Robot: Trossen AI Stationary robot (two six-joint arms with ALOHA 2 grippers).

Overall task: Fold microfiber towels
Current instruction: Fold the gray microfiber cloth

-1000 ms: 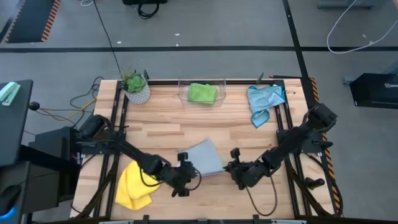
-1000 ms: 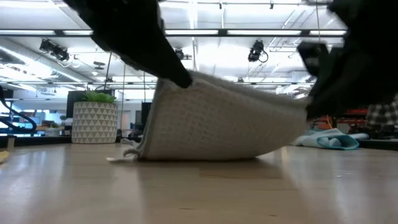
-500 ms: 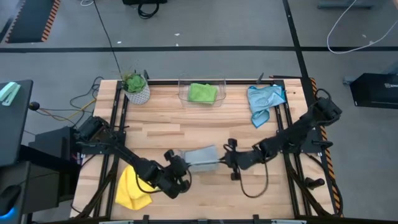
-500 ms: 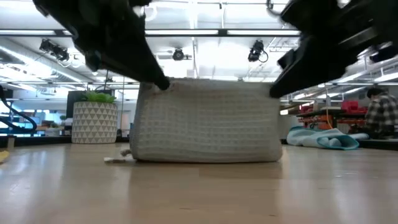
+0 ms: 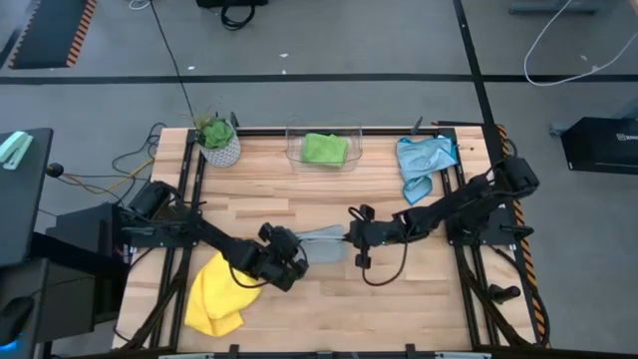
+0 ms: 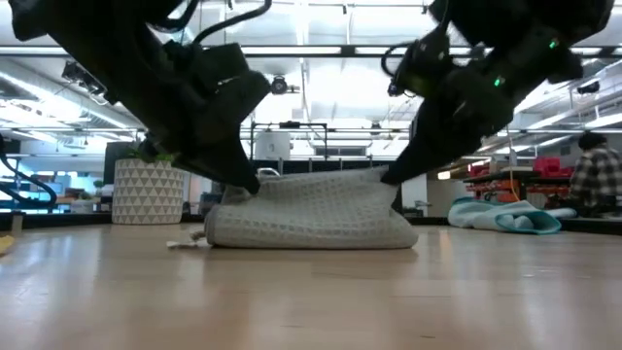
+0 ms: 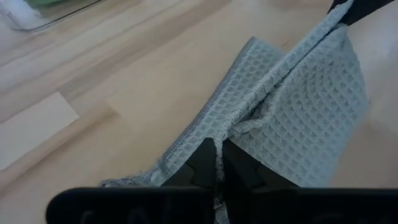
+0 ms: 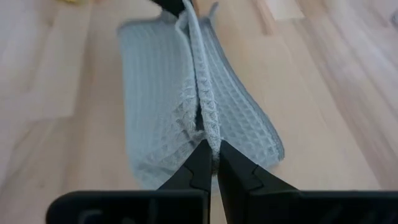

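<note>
Grey towel point(image 5: 321, 245) lay folded at table point(image 5: 259, 194) centre. One end pinched by left pincer point(image 5: 295, 253), other end by right pincer point(image 5: 351, 237), both clamped on doubled edge. Yellow towel point(image 5: 215, 294) near front-left corner.

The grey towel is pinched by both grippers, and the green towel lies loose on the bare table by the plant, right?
Not quite: the green towel lies inside the clear bin, as the high view shows. The left gripper and right gripper do both pinch the grey towel.
</note>
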